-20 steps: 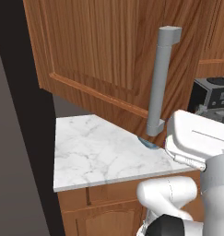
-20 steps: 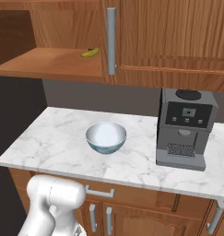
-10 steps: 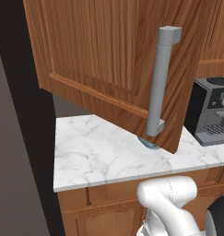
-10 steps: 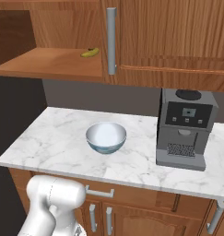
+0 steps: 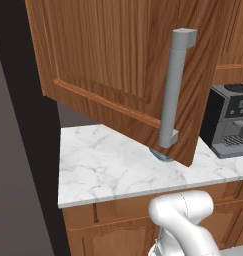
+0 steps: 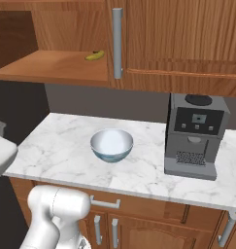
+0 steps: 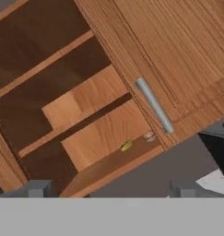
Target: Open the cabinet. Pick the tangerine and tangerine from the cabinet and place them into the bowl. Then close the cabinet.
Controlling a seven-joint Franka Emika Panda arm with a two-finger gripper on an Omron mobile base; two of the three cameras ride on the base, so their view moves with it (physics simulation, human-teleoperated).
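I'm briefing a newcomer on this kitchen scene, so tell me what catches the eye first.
The reddish-brown wooden wall cabinet stands open, its wide door with the long grey bar handle swung out over the white marble counter. On its bottom shelf lies a small yellow banana-like fruit. Below, a round white bowl with a blue-grey outside sits beside a grey coffee machine.

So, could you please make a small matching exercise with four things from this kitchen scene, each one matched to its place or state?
Things:
1. bowl
2. coffee machine
3. left cabinet door
4. small yellow item

Places or states:
A. swung open, showing its grey bar handle
B. lying on the lower shelf of the open cabinet
C. empty, on the marble counter, left of the coffee machine
D. standing at the right side of the counter

Pairs: 1-C, 2-D, 3-A, 4-B
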